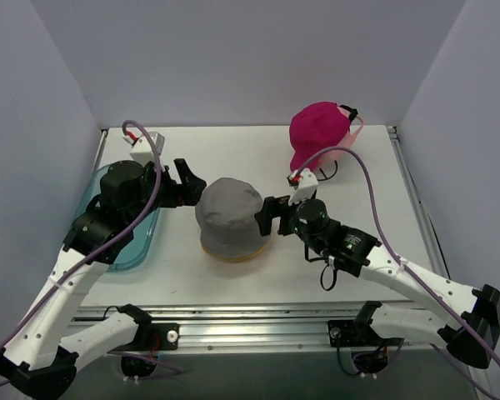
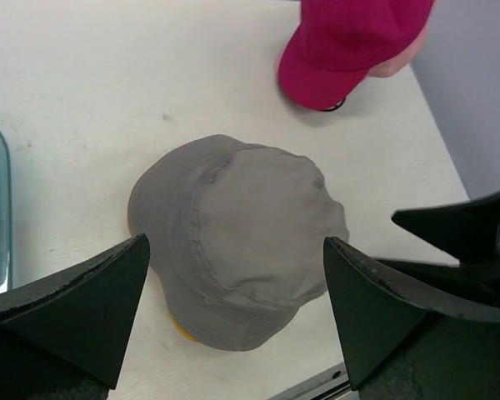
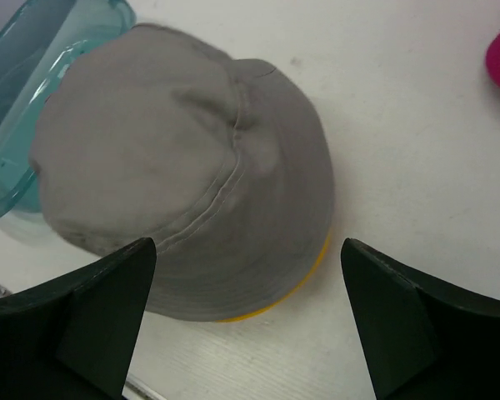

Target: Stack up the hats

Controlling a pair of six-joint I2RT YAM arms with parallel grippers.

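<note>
Observed grey bucket hat [image 1: 230, 215] over yellow bucket hat [image 3: 304, 287] at counter [image 1: 233, 150] centre, magenta baseball cap [image 1: 317, 133] near far right corner, left claw [image 1: 190, 185] and right claw [image 1: 265, 218] spread apart, empty, flanking stack.

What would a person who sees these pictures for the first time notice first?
The grey bucket hat sits in the middle of the table, over a yellow bucket hat whose rim peeks out beneath. The left tool and the right tool flank it, both open. A magenta baseball cap stands out at the far right corner.
</note>
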